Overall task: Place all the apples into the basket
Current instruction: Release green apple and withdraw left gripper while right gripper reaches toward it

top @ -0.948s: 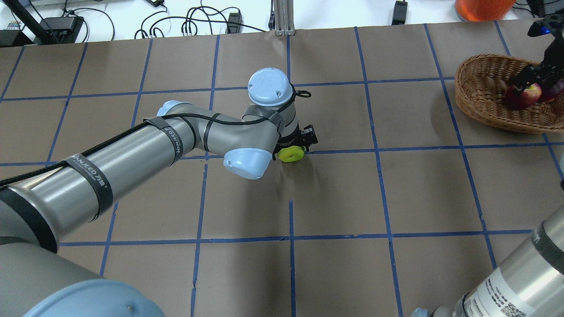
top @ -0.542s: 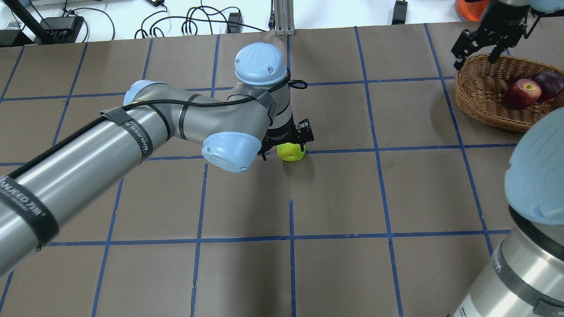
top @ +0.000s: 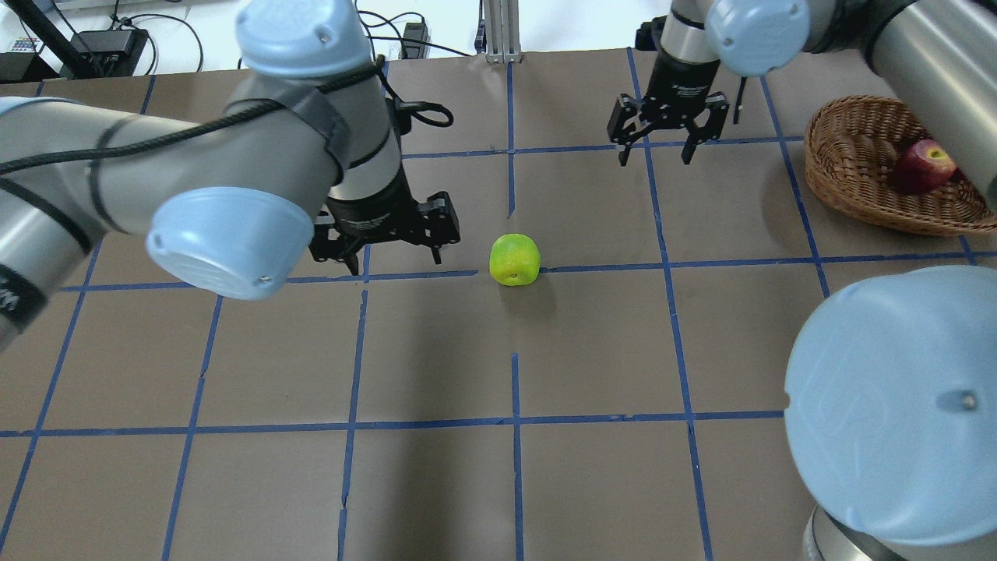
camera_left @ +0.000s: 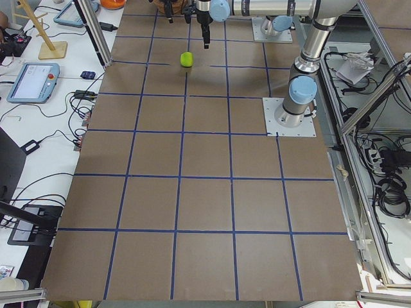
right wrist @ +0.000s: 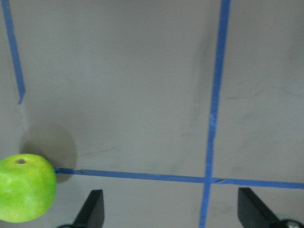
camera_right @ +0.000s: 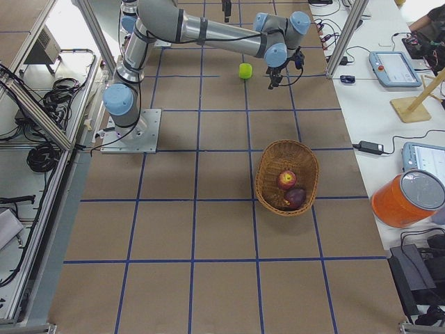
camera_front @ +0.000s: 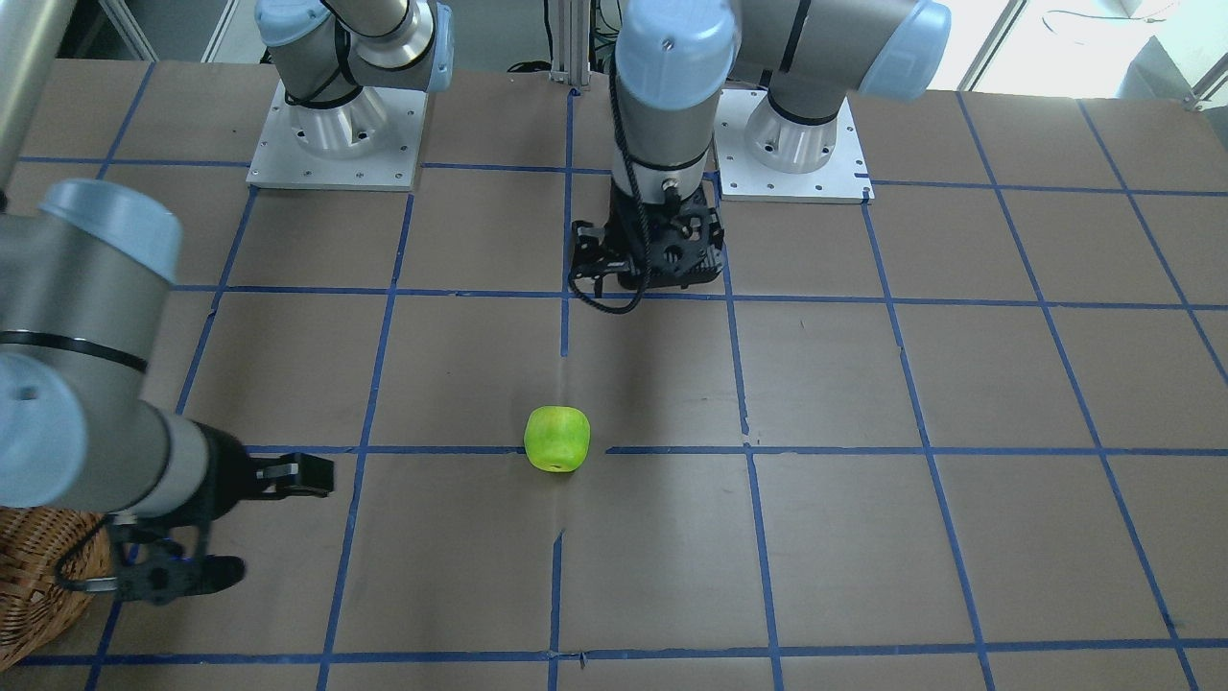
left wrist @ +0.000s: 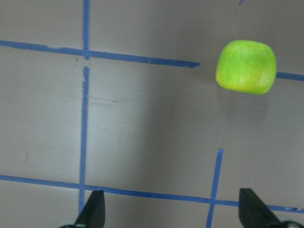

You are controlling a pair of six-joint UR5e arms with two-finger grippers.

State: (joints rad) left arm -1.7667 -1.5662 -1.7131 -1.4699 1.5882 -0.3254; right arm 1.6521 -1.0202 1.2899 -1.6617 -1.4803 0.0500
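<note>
Status: two of three apples are in the basket. The red apple shows overhead; the maroon apple lies touching it in the right-side view. The green apple sits alone mid-table on a blue tape line, well apart from the basket.

Left gripper: fingers wide, empty, raised above the table. From its wrist camera the green apple lies ahead and off to the right, outside the finger span.

Right gripper: fingers wide, empty, also raised. From its wrist camera the green apple sits at the lower left, just outside the left-hand fingertip.

Key relation: the green apple lies between the two grippers and under neither. The right one is on the basket side. Overhead, the left one looks closer. With both raised I cannot call either clearly nearer.

Axis: the green apple is near-round and tipped, with one dimpled end showing at its side, so grasp direction should matter little.

Judgement: the next step is a sideways shift to centre one open gripper over the green apple, then descend. The risk is a finger landing on the green apple and rolling it.
</note>
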